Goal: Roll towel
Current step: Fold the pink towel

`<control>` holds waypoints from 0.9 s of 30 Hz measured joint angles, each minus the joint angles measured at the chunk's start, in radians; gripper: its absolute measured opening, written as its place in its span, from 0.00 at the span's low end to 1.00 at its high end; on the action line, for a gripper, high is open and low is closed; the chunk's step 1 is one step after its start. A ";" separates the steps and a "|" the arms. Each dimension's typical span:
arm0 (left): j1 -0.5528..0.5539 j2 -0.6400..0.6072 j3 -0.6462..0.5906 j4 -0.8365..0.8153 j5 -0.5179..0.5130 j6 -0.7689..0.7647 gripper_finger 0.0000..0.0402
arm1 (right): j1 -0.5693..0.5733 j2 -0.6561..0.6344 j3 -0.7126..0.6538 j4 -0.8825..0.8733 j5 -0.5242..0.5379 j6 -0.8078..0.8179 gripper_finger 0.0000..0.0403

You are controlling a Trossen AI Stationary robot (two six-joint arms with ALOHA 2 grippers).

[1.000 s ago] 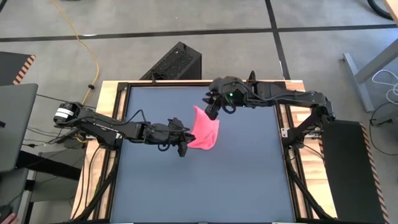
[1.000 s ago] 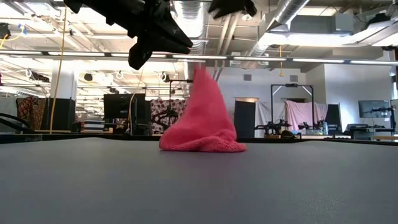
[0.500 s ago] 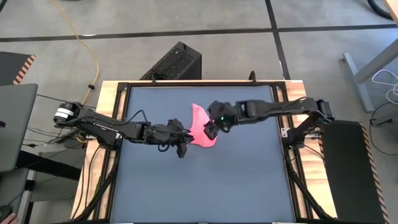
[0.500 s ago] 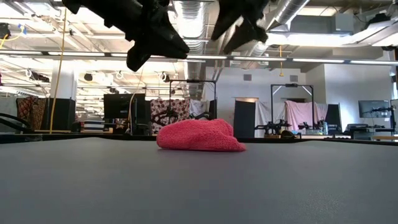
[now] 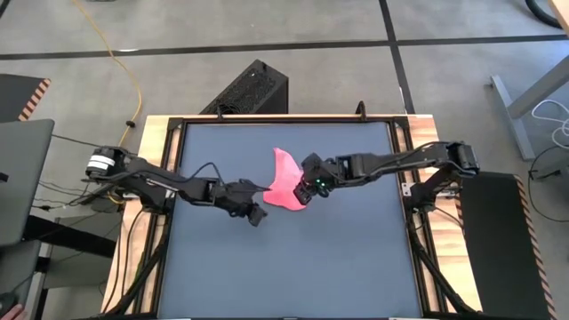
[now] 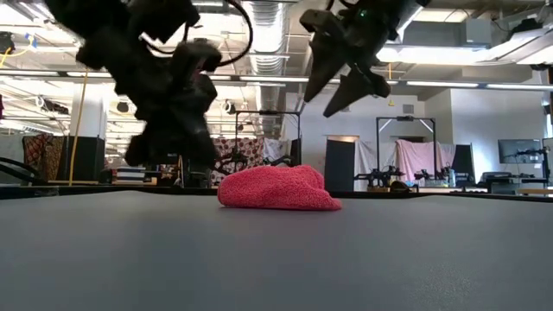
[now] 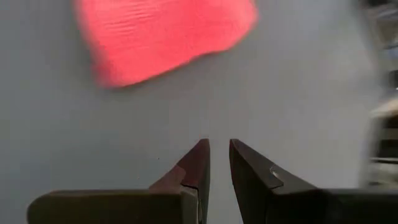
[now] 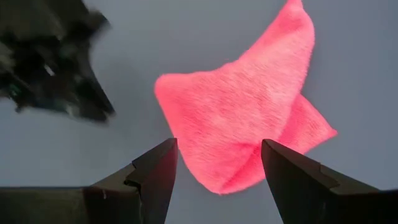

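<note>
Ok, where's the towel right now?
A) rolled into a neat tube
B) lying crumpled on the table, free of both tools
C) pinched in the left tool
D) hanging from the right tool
B: the towel lies in a loose heap on the table, with the right tool open above it and the left tool empty beside it.

You let the towel (image 5: pixel 287 179) go: it dropped from its raised peak into a low heap. Your right gripper (image 5: pixel 307 190) swung in over it, jaws spread wide. Your left gripper (image 5: pixel 255 214) dipped lower and pulled slightly away.
</note>
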 joint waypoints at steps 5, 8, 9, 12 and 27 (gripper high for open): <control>0.000 0.050 -0.145 0.405 -0.072 -0.017 0.12 | 0.027 0.000 0.000 -0.005 0.018 -0.003 0.65; -0.001 0.056 -0.187 0.452 -0.134 -0.019 0.12 | 0.041 0.000 0.000 -0.007 0.024 -0.009 0.65; -0.001 0.058 -0.197 0.437 -0.151 -0.020 0.12 | 0.045 0.000 0.000 -0.007 0.024 -0.010 0.65; 0.003 0.057 -0.211 0.443 -0.181 -0.029 0.12 | 0.050 0.000 0.000 -0.007 0.024 -0.011 0.65; 0.070 0.057 -0.212 0.422 -0.231 -0.151 0.12 | 0.021 -0.019 0.000 0.006 0.024 -0.054 0.65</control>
